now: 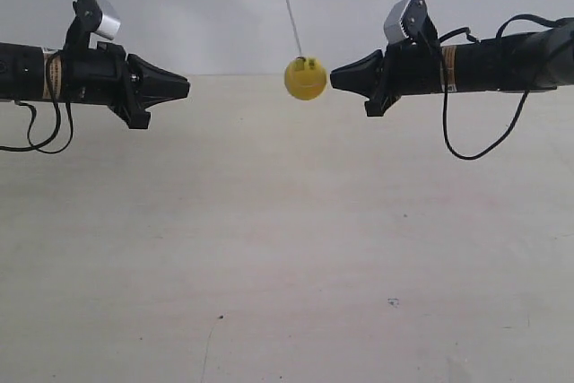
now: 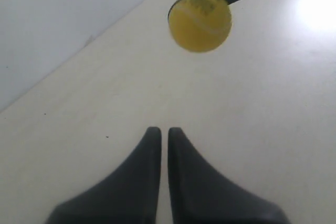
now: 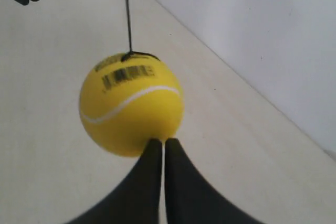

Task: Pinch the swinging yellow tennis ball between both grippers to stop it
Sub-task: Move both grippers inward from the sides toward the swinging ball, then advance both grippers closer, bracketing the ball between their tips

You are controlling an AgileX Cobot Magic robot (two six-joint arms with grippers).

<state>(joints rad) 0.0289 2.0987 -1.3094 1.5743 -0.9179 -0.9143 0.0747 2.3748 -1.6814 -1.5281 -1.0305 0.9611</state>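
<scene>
exterior: the fuzzy yellow tennis ball (image 1: 305,78) hangs just beside my black pointed right gripper (image 1: 334,79), well apart from the black left gripper (image 1: 184,87). left wrist: jaws together, ball far ahead. right wrist: jaws together, tips at the ball (contact unclear). i'd say the left must close in.

tennis ball (image 3: 131,103): bright yellow, white curved seam, dark barcode print | string (image 3: 127,9): dark | left pincer (image 2: 164,129), right pincer (image 3: 163,141): black | camera block (image 1: 405,17): silver-grey | tabletop (image 1: 287,248): pale cream | wall (image 1: 179,6): grey-white
</scene>
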